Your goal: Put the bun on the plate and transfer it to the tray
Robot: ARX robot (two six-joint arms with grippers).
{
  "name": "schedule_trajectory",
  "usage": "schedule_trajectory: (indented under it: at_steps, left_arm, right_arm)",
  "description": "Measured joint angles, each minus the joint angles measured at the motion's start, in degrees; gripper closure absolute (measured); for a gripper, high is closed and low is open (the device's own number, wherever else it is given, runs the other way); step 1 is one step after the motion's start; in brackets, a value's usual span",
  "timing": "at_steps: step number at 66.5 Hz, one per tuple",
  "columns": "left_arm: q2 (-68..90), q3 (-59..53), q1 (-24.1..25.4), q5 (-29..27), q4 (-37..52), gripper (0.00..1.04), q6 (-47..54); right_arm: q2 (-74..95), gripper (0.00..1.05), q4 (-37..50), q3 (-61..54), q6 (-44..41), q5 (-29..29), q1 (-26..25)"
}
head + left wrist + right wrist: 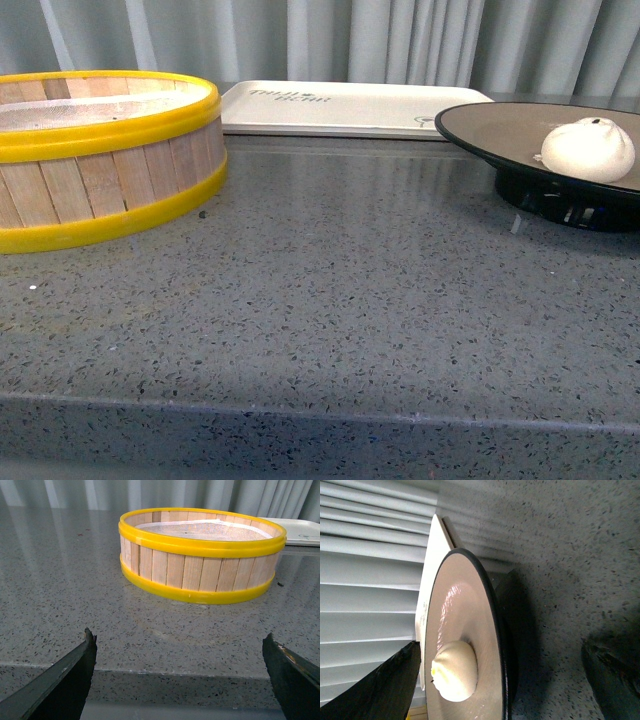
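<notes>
The white bun sits on the brown-grey plate with a black rim and foot, at the right of the counter. The cream tray lies flat behind, between the plate and the steamer basket. Neither gripper shows in the front view. In the right wrist view my right gripper is open, its jaws either side of the plate's near rim with the bun on it; the tray's edge shows beyond. In the left wrist view my left gripper is open and empty at the counter's front edge.
A yellow-rimmed wooden steamer basket stands at the left of the grey speckled counter; it also shows in the left wrist view, ahead of the left gripper. Pale curtains hang behind the counter.
</notes>
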Motion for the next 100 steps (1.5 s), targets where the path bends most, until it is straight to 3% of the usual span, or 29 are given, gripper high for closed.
schedule_trajectory:
  at_steps: [23,30,38,58,86,100]
  left_arm:
    - [0.0,0.0,0.0,0.0,0.0,0.07,0.0]
    - [0.0,0.0,0.0,0.0,0.0,0.07,0.0]
    - [0.0,0.0,0.0,0.0,0.0,0.07,0.0]
    - [0.0,0.0,0.0,0.0,0.0,0.07,0.0]
    - [0.0,0.0,0.0,0.0,0.0,0.07,0.0]
    - [0.0,0.0,0.0,-0.02,0.0,0.07,0.0]
  right_arm:
    - [5.75,0.12,2.14,3.61,3.08,-4.24,3.63]
    - [5.95,0.27,2.19,3.61,3.1,-4.61,4.63]
    - [5.97,0.55,2.1,3.61,3.02,-4.68,5.09]
    - [5.53,1.01,1.44,3.61,1.73,-5.11,4.61]
    - [3.67,1.01,3.1,4.44,-0.42,-6.38,4.33]
    - [13.62,1.01,2.86,18.73,-0.37,-5.86,4.22]
